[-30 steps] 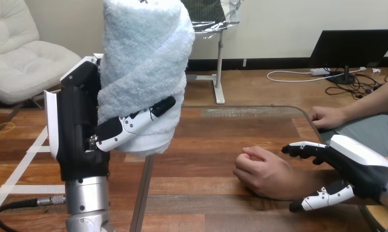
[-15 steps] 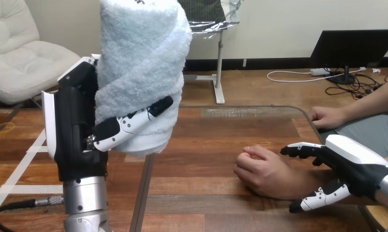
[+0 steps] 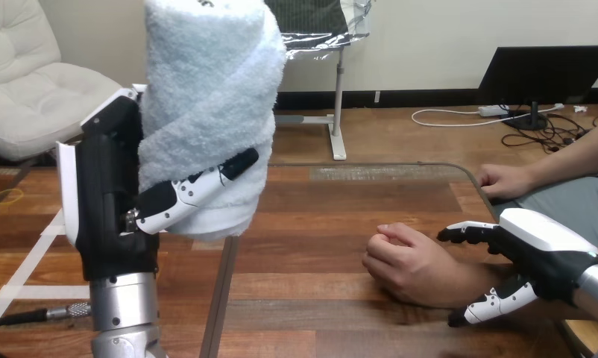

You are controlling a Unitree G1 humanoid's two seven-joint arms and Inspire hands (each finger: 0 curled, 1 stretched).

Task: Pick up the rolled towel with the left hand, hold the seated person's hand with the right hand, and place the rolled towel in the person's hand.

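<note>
Wooden boards make up the table, which stretches from the near edge to a far edge about halfway up the view. On the left, the robot's left hand is raised well above the surface on an upright forearm. It grips the rolled towel, with one black-and-white finger curled across the front of the lower part of the roll. The towel is pale blue-white and thick. It stands nearly upright in that grasp, clear of the table, its top reaching the upper edge of the view.

On the right, the person's hand rests on the table as a loose fist, knuckles toward the left. The robot's right hand comes in from the lower right and lies over the person's wrist, its white back facing up. Whether it actually clasps the wrist cannot be told. Towel and fist are well apart, with bare wood between them. Farther back at the right, a second hand of the person lies at the table's far corner.
</note>
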